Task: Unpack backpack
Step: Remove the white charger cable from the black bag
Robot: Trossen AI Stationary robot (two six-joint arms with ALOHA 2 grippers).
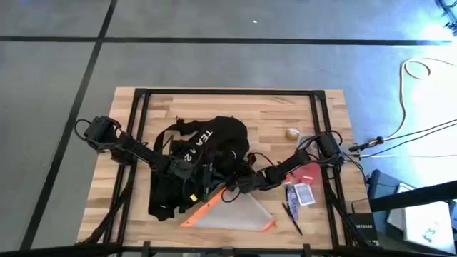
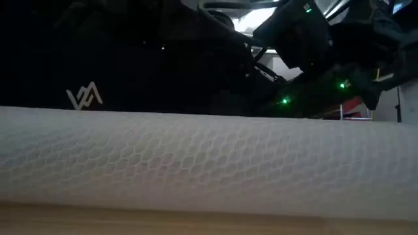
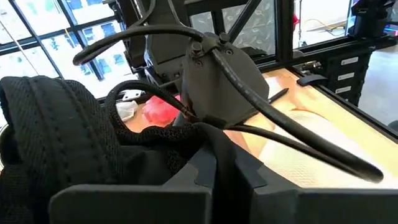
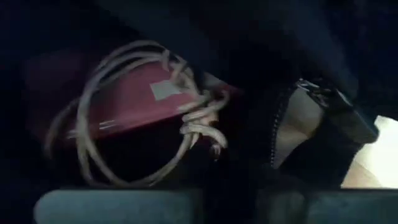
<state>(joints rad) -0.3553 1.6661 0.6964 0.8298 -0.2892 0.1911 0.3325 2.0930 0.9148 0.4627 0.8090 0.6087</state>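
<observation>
The black backpack (image 1: 203, 160) with white lettering lies in the middle of the table, its opening toward the right. My left gripper (image 1: 187, 171) comes from the left and is shut on its fabric (image 3: 155, 143). My right gripper (image 1: 239, 184) reaches from the right into the opening. Its wrist view looks into the dark inside, where a red flat thing (image 4: 130, 102) lies under a coiled pale cord (image 4: 186, 118). A translucent pouch with orange trim (image 1: 235, 210) lies flat by the backpack's near side and fills the low view (image 2: 209, 163). My left gripper pinches a bunched fold of the backpack's black fabric (image 3: 208, 134) at the rim of the opening between its two fingers. The fingers come roughly level from the table's left. The held rim stands raised above the tabletop, while the backpack's body rests on the table.
At the right lie a red flat item (image 1: 308, 173), a blue card box (image 1: 303, 194), a dark pen (image 1: 293, 218) and a small round tan thing (image 1: 292, 133). A black frame (image 1: 228, 93) borders the wooden table. Cables run on the floor at the right.
</observation>
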